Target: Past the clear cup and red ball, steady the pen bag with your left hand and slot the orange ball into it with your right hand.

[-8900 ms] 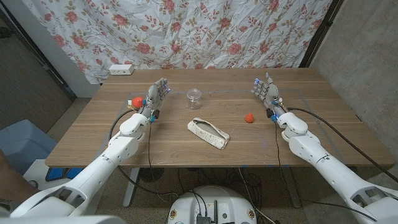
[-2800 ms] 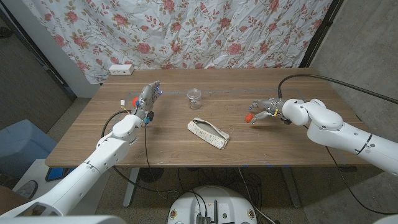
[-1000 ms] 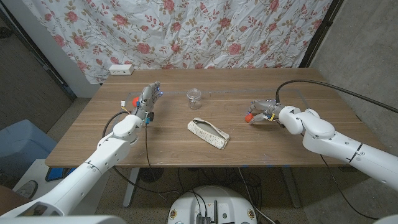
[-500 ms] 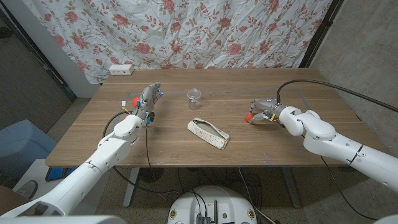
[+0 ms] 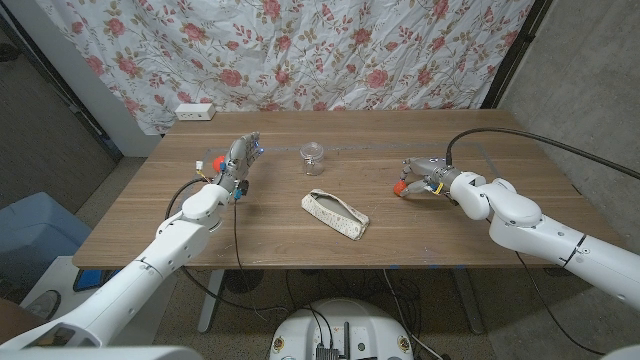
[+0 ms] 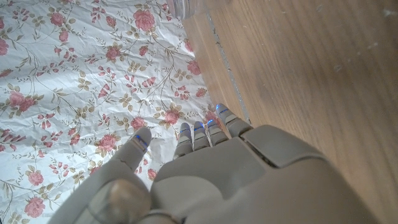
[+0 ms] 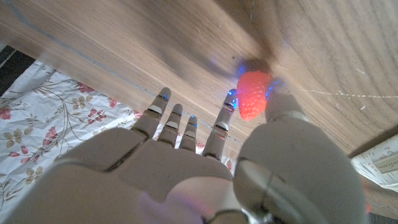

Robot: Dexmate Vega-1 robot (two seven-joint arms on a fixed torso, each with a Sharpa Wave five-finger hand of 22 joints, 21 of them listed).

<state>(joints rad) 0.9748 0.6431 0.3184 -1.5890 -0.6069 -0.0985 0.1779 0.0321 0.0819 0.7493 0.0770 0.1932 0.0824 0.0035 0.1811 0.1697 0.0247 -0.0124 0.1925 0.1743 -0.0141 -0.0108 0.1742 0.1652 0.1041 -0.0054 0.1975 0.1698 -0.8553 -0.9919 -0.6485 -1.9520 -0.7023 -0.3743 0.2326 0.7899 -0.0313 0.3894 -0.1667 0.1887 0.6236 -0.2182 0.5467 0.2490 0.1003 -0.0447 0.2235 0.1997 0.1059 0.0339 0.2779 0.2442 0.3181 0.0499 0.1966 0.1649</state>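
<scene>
Your right hand [image 5: 422,177] is on the orange ball [image 5: 400,186] at the right of the wooden table [image 5: 300,235]. In the right wrist view the ball [image 7: 252,95] sits pinched between the thumb and a fingertip, with the other fingers [image 7: 168,119] spread. It looks small, light and bumpy, so expect it to roll or squirt out; press across its widest part and hold evenly. The pen bag [image 5: 335,213] lies slantwise near the table's middle, well to the left of the ball, with the clear cup [image 5: 313,157] beyond it. It looks soft and floppy, so pin it beside the opening. Your left hand [image 5: 238,160] stands at the far left with fingers apart, holding nothing, just right of the red ball [image 5: 218,164].
</scene>
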